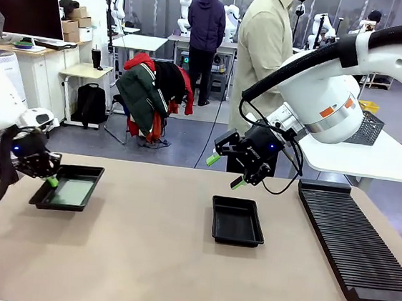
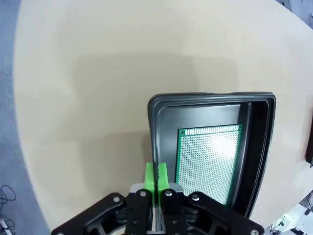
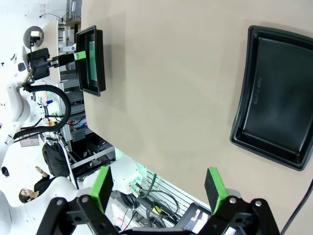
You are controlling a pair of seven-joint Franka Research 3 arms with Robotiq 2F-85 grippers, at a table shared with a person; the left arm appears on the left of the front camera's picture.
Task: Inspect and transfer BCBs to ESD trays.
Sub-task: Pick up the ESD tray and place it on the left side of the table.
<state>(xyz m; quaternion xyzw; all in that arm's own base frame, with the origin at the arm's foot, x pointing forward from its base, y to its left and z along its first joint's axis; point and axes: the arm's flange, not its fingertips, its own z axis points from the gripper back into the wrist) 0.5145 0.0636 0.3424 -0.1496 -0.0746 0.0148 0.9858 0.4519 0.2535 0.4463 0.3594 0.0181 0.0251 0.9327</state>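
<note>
One BCB (image 1: 73,192) lies flat on the floor of the left tray (image 1: 96,172), which is held just above the table at about 9 o'clock. In the left wrist view the board (image 2: 208,161) shows as a green perforated sheet, lying toward the 3 o'clock side of the tray (image 2: 210,96). The left gripper (image 1: 51,180) is clenched, its green pads (image 2: 151,177) pressed together right at the tray's rim. It pinches that rim, though the hold itself is partly hidden.

The empty tray (image 1: 217,217) sits near the table's middle, well apart from the left one. The right gripper (image 1: 226,171) hangs in the air just off its 12 o'clock edge, jaws released and holding nothing. From the right wrist the bare black floor of this tray (image 3: 274,93) is plain to see, with the far tray (image 3: 100,58) off at 10 o'clock. A long ribbed rack (image 1: 357,242) lies at 3 o'clock, and its slots hold no boards.

My judgement: the first transfer is done and the second tray waits. The next move calls for the left gripper to set its tray down at the table's left
</note>
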